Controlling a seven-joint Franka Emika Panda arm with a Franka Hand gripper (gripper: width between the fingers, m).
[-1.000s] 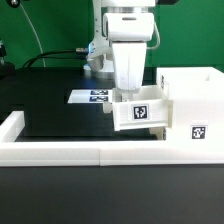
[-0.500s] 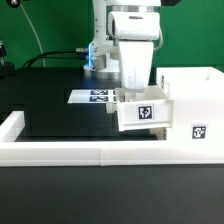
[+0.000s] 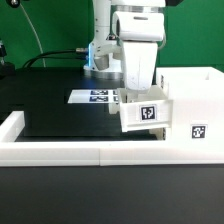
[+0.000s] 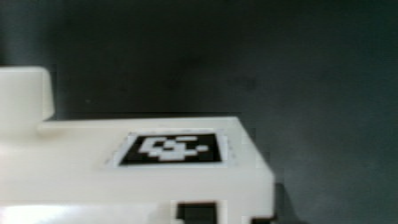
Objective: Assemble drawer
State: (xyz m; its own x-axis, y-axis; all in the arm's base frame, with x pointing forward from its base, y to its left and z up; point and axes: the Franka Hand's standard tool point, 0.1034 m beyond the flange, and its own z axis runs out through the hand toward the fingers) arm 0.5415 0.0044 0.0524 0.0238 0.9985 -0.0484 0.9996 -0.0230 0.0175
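Note:
My gripper (image 3: 138, 95) is shut on a small white open-top tray (image 3: 146, 113) with a black-and-white tag on its front. It holds the tray slightly tilted, just above the black table. The tray's right side is against the open side of the big white box housing (image 3: 195, 95), which stands at the exterior view's right with a tag on its front. In the wrist view the tray (image 4: 125, 185) with its tag (image 4: 175, 150) fills the lower part, and a white block (image 4: 22, 95) shows beside it. The second small tray is in the housing, below the first.
The marker board (image 3: 96, 97) lies flat on the table behind the tray. The long low white border wall (image 3: 70, 152) runs along the front, with a raised end at the exterior view's left (image 3: 12, 125). The arm's base and cables stand at the back.
My gripper has carried the tray a little toward the exterior view's right, closer into the housing. The housing and marker board have not moved.

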